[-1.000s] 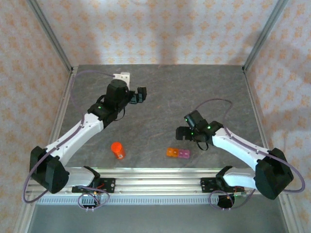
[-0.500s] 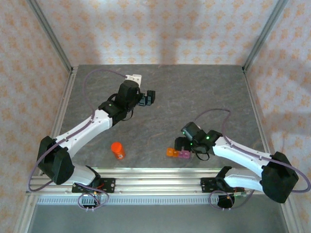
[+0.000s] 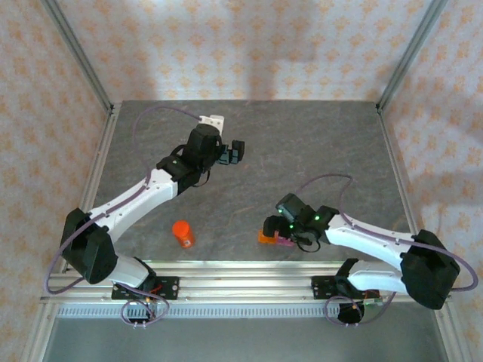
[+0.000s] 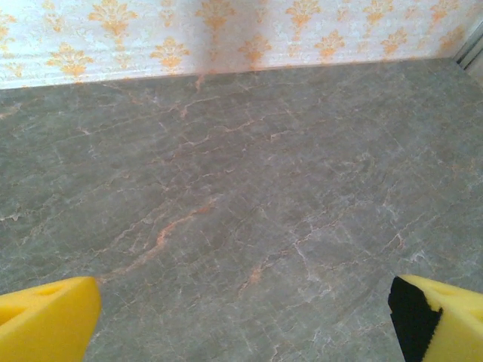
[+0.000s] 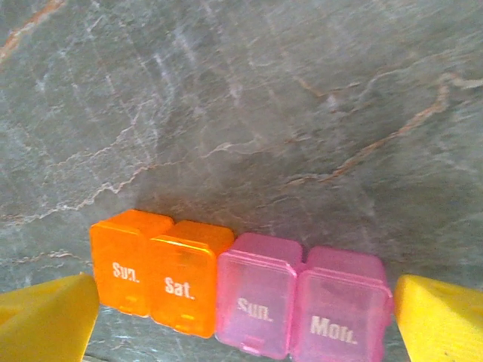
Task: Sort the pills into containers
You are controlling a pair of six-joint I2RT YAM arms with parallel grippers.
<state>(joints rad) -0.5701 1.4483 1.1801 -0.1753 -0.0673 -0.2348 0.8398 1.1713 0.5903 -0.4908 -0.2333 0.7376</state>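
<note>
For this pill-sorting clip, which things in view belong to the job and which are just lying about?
Job:
containers, an orange-and-pink strip labelled by day
orange bottle, probably holding the pills

Just there:
table
purple cables
patterned walls

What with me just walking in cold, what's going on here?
The right gripper hangs open over a short strip of four small translucent plastic cells, two orange and two pink, with a finger off each end of it. The left gripper is open above the bare grey stone-patterned table farther back. An orange cylindrical bottle sits near the front edge, apart from both.
</note>
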